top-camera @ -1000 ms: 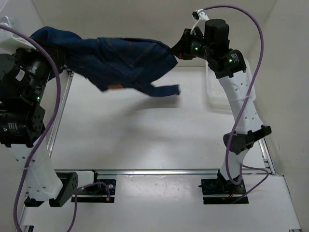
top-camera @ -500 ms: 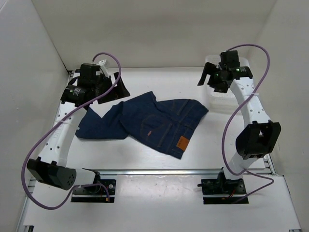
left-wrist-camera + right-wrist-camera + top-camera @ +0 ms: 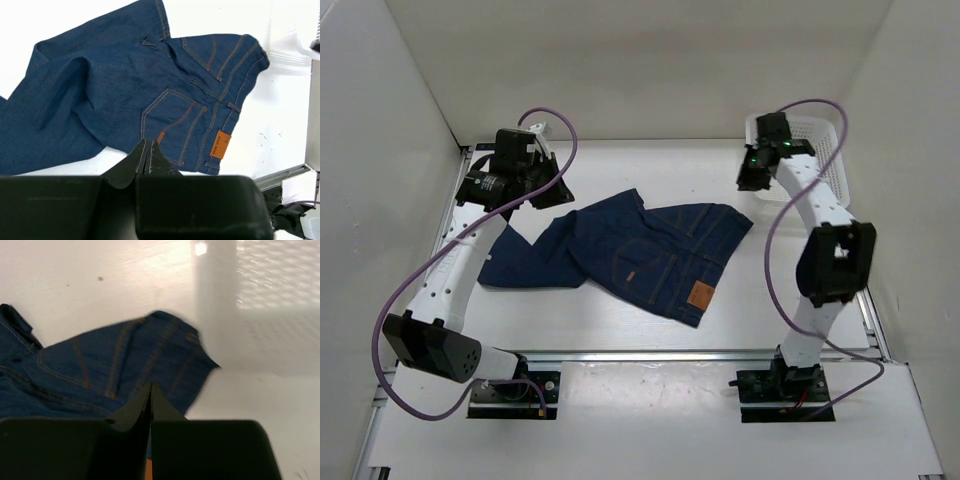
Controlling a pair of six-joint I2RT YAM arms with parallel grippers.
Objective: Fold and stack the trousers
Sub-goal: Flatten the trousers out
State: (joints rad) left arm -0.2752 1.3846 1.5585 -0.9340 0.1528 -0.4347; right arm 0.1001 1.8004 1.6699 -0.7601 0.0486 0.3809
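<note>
The dark navy jeans (image 3: 640,255) lie crumpled on the white table, back pockets and an orange-brown waistband patch facing up, one leg trailing to the left. My left gripper (image 3: 558,190) hovers above the jeans' far left part, shut and empty. In the left wrist view its gripper (image 3: 147,149) hangs over the jeans (image 3: 115,85) near a back pocket. My right gripper (image 3: 747,181) is shut and empty above the table just beyond the waistband corner. The right wrist view shows that gripper (image 3: 151,390) over the waistband end of the jeans (image 3: 110,365).
A white mesh basket (image 3: 822,150) stands at the far right, close behind the right arm; it also shows in the right wrist view (image 3: 270,300). White walls close in the table on the left, back and right. A metal rail (image 3: 670,354) runs along the near edge.
One second ago both grippers held the jeans stretched in the air. The jeans now lie on the table, released. Since half a second ago the right gripper has shut and shifted.
</note>
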